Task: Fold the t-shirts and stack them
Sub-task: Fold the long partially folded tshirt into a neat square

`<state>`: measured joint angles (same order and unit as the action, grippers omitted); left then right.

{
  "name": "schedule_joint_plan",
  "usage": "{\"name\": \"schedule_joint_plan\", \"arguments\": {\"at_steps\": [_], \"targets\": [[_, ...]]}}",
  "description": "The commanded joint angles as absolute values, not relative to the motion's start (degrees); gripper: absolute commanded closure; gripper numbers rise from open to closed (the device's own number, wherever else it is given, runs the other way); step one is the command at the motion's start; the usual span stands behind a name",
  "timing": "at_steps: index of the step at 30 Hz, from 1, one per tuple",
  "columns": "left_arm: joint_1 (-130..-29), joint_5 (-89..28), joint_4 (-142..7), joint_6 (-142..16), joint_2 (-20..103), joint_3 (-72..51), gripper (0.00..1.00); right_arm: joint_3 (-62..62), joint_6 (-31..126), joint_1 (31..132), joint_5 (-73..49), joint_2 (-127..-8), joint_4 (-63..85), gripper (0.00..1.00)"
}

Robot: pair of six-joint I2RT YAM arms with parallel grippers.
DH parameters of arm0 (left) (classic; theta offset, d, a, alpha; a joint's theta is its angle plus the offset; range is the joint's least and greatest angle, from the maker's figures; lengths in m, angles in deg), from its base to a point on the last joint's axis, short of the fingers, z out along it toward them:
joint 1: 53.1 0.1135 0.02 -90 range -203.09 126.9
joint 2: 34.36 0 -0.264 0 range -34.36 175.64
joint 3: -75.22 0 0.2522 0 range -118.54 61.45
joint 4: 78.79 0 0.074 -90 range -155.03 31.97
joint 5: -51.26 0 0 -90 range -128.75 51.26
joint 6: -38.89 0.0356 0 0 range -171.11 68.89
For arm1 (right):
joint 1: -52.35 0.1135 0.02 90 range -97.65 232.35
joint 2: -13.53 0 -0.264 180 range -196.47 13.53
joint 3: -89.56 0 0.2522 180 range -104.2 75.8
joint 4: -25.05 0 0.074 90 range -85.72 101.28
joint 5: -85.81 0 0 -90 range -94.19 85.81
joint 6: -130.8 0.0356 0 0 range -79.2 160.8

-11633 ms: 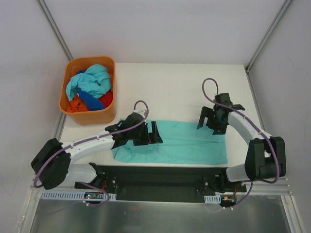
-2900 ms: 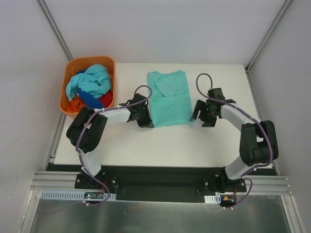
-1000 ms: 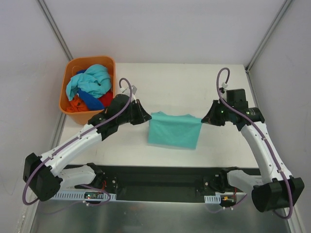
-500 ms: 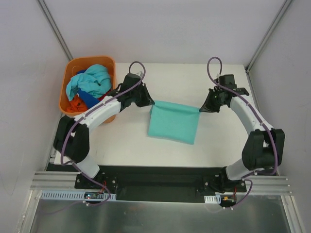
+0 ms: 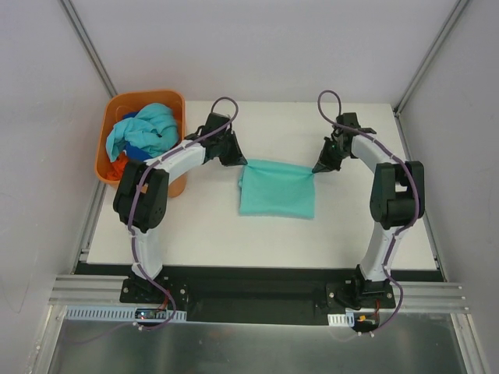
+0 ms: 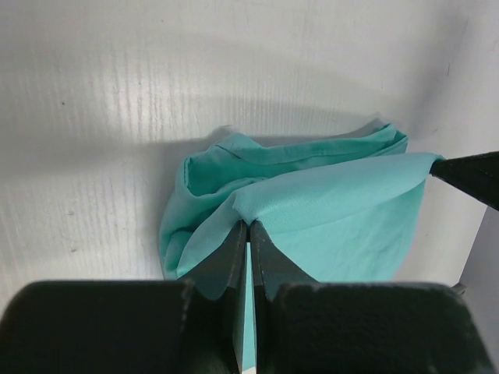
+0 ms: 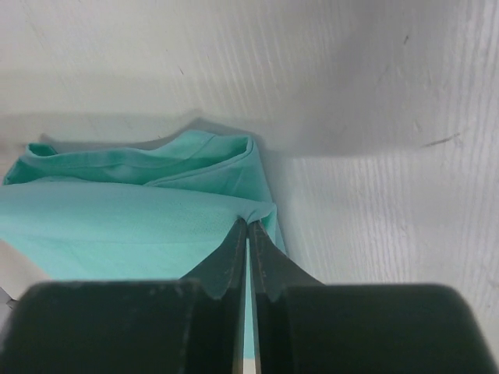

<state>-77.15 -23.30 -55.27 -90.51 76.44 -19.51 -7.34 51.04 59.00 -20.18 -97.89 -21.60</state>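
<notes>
Spanning most of the overhead view, the white desk point(image 5: 234, 234) carries one teal shirt point(image 5: 277, 195), folded into a rough rectangle. It lies a little toward the far edge, midway between the left and right edges. An orange basket point(image 5: 125, 103) sits at the far-left corner and holds the other shirts point(image 5: 144, 136) in a tangled heap of aqua, blue and red. Folding the first garment looks nearly done, while the rest of the task has hardly begun.

The left pincer point(image 5: 238, 161) is clamped on the far-left corner of the teal shirt, and the right pincer point(image 5: 316, 169) is clamped on its far-right corner. Both wrist views show the jaws pressed together on a thin fold of cloth. The top layer is stretched taut between them, and beneath it the lower layers lie rumpled along the far edge.

The likely trouble is in letting go. If one pincer releases before the other, the taut edge would probably snap sideways and skew the fold. Cloth clinging to a jaw on the way up could drag the top layer open. Setting the edge down without lowering it first may leave the bunched layers puffed, making a poor base for stacking.
</notes>
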Motion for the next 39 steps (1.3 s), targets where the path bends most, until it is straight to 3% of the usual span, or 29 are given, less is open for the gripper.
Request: {"name": "schedule_joint_plan", "arguments": {"at_steps": [1, 17, 26, 28, 30, 31, 32, 33, 35, 36, 38, 39], "targets": [[-75.42, -23.1, -55.54, -89.78, 77.35, -21.78, 1.0, -10.42, 50.29, 58.68, -21.94, -98.45, -19.31, 0.96], [-75.42, -29.51, -57.65, -90.4, 61.79, -10.0, 1.0, -7.26, 49.85, 61.75, -21.94, -88.43, -17.46, 0.96], [-74.63, -32.5, -57.83, -92.59, 66.52, -9.29, 1.0, -12.09, 48.54, 62.72, -23.26, -95.98, -17.1, 0.93], [-74.19, -31.81, -57.83, -92.86, 68.02, -10.0, 1.0, -14.37, 48.01, 62.98, -23.79, -99.14, -17.1, 0.87], [-74.01, -31.19, -57.91, -92.77, 70.31, -11.75, 0.9, -16.56, 47.75, 63.07, -23.96, -101.94, -17.63, 0.82], [-73.93, -31.1, -57.83, -92.51, 71.01, -12.37, 0.83, -17.36, 47.66, 63.07, -23.88, -102.75, -17.89, 0.71], [-74.01, -30.92, -57.83, -92.51, 71.71, -13.33, 0.7, -18.24, 47.57, 63.07, -23.88, -103.28, -18.24, 0.65], [-74.01, -30.4, -57.83, -92.33, 71.81, -13.86, 0.67, -19.12, 47.31, 63.16, -23.96, -104.15, -18.94, 0.52], [-74.01, -29.78, -57.83, -91.54, 70.68, -14.65, 0.56, -22.01, 46.96, 63.07, -24.14, -104.25, -20.17, 0.38], [-74.01, -29.69, -57.83, -91.45, 69.71, -14.57, 0.42, -22.89, 46.35, 63.07, -24.4, -103.29, -21.83, 0.28], [-74.28, -30.39, -57.91, -91.19, 66.03, -13.7, 0.32, -23.61, 45.99, 63.42, -24.06, -101.36, -22.73, 0.15], [-74.62, -30.66, -57.91, -90.93, 64.62, -13.17, 0.05, -23.17, 45.73, 64.03, -23.7, -98.65, -23.16, 0.03]]}}
